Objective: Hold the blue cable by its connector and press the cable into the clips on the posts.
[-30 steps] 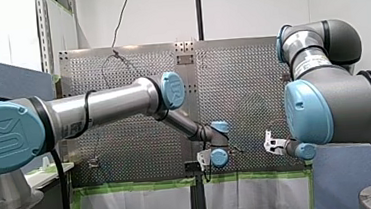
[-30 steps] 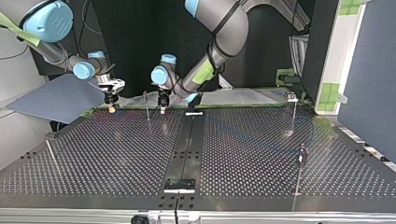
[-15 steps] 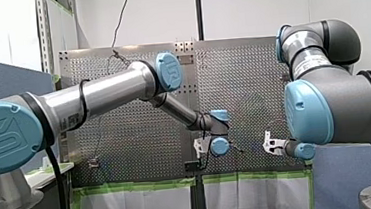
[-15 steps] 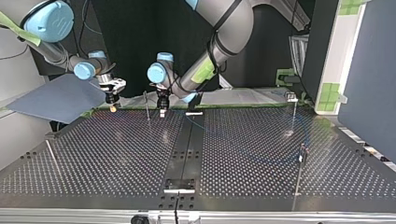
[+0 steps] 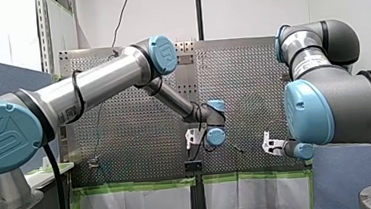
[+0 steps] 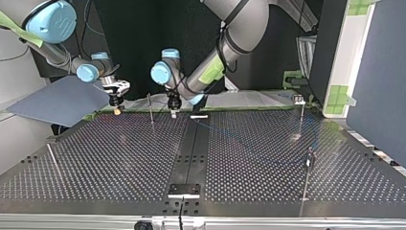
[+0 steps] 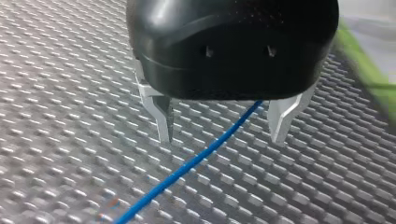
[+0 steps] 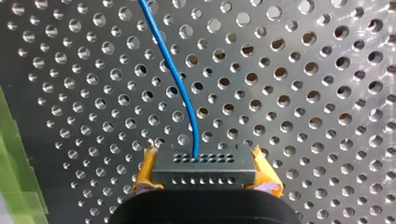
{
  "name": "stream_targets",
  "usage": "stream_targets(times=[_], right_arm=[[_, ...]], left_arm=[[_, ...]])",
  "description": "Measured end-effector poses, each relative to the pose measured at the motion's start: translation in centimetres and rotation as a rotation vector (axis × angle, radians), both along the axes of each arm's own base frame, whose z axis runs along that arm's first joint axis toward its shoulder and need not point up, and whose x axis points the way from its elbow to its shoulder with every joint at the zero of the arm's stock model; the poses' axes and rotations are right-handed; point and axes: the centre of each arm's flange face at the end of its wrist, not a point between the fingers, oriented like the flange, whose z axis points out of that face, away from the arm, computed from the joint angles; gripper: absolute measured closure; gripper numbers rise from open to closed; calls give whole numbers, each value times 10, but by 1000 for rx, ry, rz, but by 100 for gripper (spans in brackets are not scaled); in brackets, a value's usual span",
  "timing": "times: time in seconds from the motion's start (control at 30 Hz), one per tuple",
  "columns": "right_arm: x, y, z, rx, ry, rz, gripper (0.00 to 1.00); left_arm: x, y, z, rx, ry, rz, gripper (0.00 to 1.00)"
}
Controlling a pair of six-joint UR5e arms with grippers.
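Straddling blue cable [image 7: 187, 165], left fingers [image 7: 161, 116] apart, pointing down

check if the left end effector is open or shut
Open: the left end effector shows metal fingers standing apart in its wrist view, the blue cable running between them.

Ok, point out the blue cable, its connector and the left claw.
blue cable [image 8: 180, 88], right wrist view, middle of the visible strand.
connector [image 8: 203, 165], right wrist view, centre of its black face.
left claw [image 7: 222, 138], left wrist view, midway between its metal fingertips.
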Motion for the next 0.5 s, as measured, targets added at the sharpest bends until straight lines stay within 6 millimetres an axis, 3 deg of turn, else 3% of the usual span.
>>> stream_targets(times=[0.23, 0.5], right_arm=[[1, 0, 0, 2, 2, 1, 100], [2, 1, -1, 5, 5, 3, 100]], left_arm=[[-23, 25, -51, 152, 69, 52, 1], [-45, 46, -75, 288, 109, 105, 1]])
